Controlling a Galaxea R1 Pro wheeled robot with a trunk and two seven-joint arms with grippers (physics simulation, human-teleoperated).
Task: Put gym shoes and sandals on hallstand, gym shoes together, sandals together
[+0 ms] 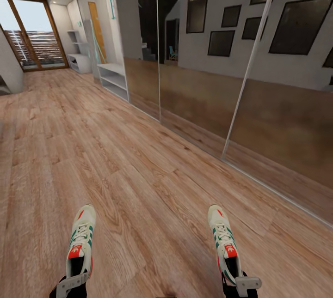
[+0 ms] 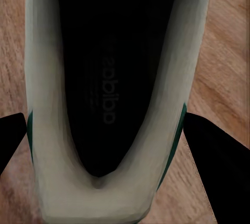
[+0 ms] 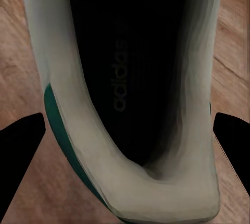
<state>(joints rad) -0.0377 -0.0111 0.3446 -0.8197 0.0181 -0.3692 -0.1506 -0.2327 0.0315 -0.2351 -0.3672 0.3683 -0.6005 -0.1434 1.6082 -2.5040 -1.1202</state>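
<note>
I hold one gym shoe in each hand, toes pointing forward over the corridor floor [image 1: 138, 173]. The left gym shoe [image 1: 81, 235] is white with teal stripes and a red tongue patch, and my left gripper [image 1: 69, 285] is shut on its heel. In the left wrist view its dark opening and white collar [image 2: 47, 130] sit between the gripper [image 2: 104, 117] fingers. My right gripper [image 1: 239, 284] is shut on the heel of the right gym shoe [image 1: 223, 238], whose collar [image 3: 67, 78] lies between the gripper [image 3: 129, 117] fingers. The hallstand [image 1: 76, 53] stands far down the corridor. The sandals are out of view.
Mirrored sliding wardrobe doors [image 1: 208, 104] line the right side. A low white open shelf unit [image 1: 113, 78] stands against that side further on. A glass door [image 1: 34, 34] closes the far end. Wood flooring stretches ahead.
</note>
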